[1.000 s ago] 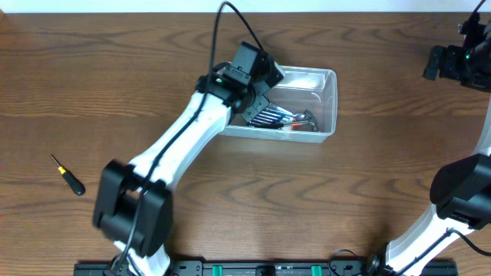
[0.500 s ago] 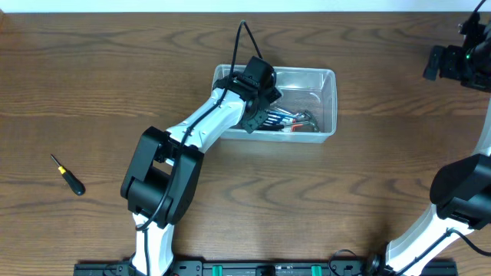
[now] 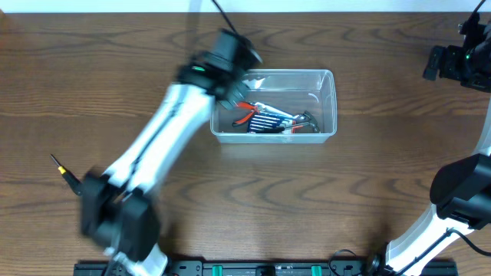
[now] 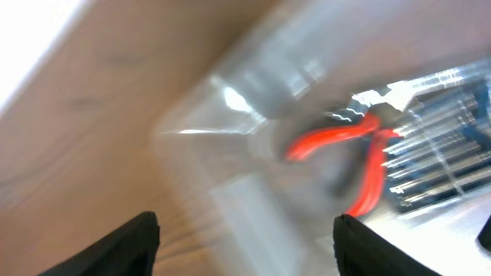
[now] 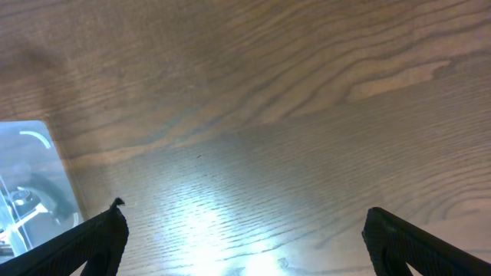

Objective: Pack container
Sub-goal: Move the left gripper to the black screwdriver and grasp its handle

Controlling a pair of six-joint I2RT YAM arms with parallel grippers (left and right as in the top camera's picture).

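Brown wood covers the whole table (image 3: 368, 176). Near the far middle sits the clear plastic container with rounded corners (image 3: 333, 100), a shallow box. Its long side runs left to right. Inside lie red-handled pliers (image 3: 245, 113), a see-through case of blue drill bits (image 3: 270, 121) and a grey metal tool (image 3: 307, 119) that I cannot name.

The left claw (image 4: 249, 245) hangs over the left end of the container and looks blurry. Its two black fingers (image 4: 134, 241) are wide apart with nothing between them. The pliers lie just below it, not held. The right claw (image 5: 245, 238) is far off near the right back corner, over bare wood. Its fingers are wide apart too, and empty.

One thing lies outside the box: a thin black screwdriver with a bit of yellow (image 3: 63, 170). It is well apart from the container, far to the left and closer to the robot. It lies slanted, its thin end pointing away and to the left. The left arm is much nearer, so I think this pick is its job. The claw would need to close across the thin body.
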